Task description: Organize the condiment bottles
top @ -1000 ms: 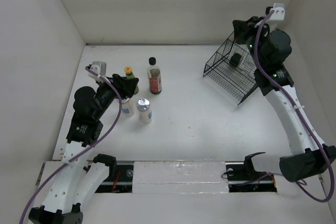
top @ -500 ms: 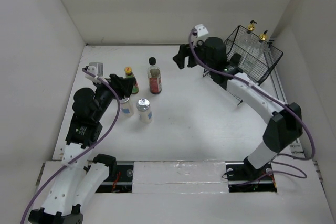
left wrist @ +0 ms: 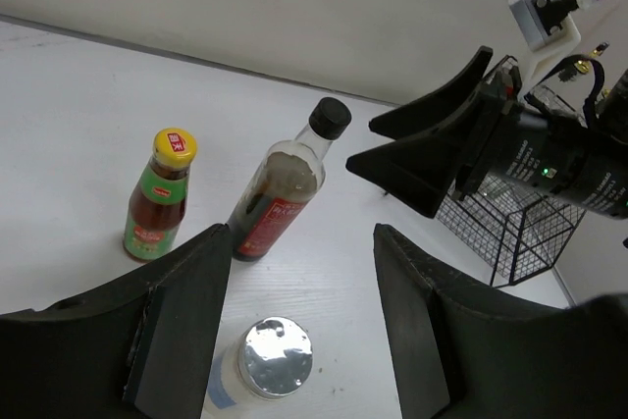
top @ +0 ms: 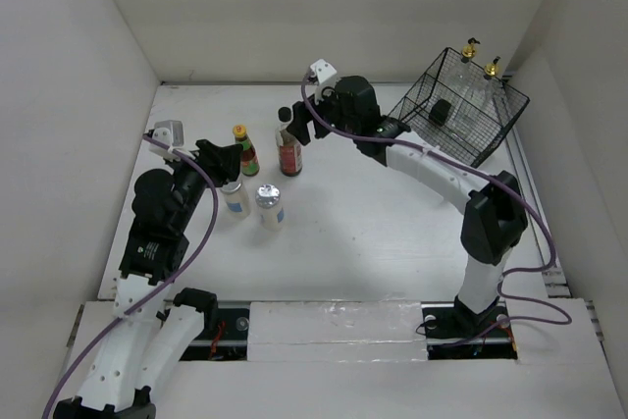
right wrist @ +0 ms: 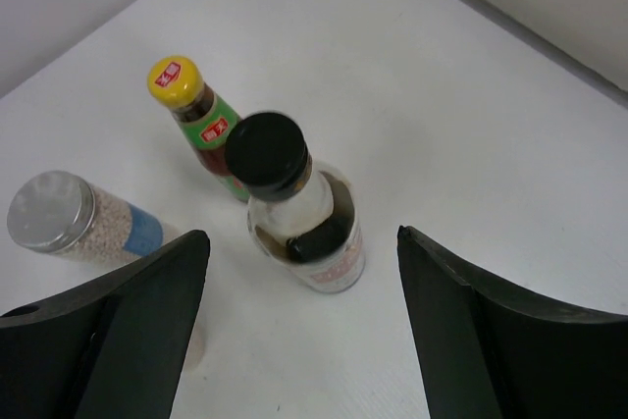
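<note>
Item, right gripper (right wrist: 299,331): fingers spread wide, poised around the black-capped bottle (right wrist: 294,208) without touching it; the yellow-capped bottle (right wrist: 196,115) stands just behind, a short white bottle (right wrist: 74,218) near its left finger. Item, left gripper (left wrist: 299,326): part open and empty, above a second short white bottle (left wrist: 260,370); two gold-pourer bottles (top: 476,71) already sit in the wire basket (top: 491,139). Hazard: a slightly off-centre approach could clip the tall black-capped bottle, toppling it into its neighbours.

Left gripper (top: 225,166) hides one white bottle (top: 235,201) top; it holds nothing.
</note>
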Available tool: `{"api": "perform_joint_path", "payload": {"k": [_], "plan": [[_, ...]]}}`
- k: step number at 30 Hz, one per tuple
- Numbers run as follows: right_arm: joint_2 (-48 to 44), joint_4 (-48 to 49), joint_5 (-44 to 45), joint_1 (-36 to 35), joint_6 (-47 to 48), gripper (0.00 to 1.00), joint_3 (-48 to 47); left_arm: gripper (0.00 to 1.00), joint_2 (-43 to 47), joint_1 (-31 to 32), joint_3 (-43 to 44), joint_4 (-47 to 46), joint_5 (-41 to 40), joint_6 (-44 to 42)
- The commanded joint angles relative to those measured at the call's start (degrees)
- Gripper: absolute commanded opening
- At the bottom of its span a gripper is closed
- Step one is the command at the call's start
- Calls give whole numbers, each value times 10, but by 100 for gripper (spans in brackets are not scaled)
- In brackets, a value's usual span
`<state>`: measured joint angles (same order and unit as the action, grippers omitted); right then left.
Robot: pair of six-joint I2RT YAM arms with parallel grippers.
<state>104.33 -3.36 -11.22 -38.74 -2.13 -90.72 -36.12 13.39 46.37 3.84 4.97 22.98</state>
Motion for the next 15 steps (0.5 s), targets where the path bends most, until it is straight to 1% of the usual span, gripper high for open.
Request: {"api": "perform_joint_path", "payload": {"k": [1,6,11,15], "plan": [[32,24,-12,-10,11,83,-52,56,4,-3,11,-22,10,2],[77,30,8,-22,11,80,-95,56,4,-3,11,-22,21,2],[102,58,13,-27,6,71,-112,56,10,-3,11,-27,21,2],[107,79,33,-33,-1,58,-112,56,10,-3,11,-27,27,2]]}}
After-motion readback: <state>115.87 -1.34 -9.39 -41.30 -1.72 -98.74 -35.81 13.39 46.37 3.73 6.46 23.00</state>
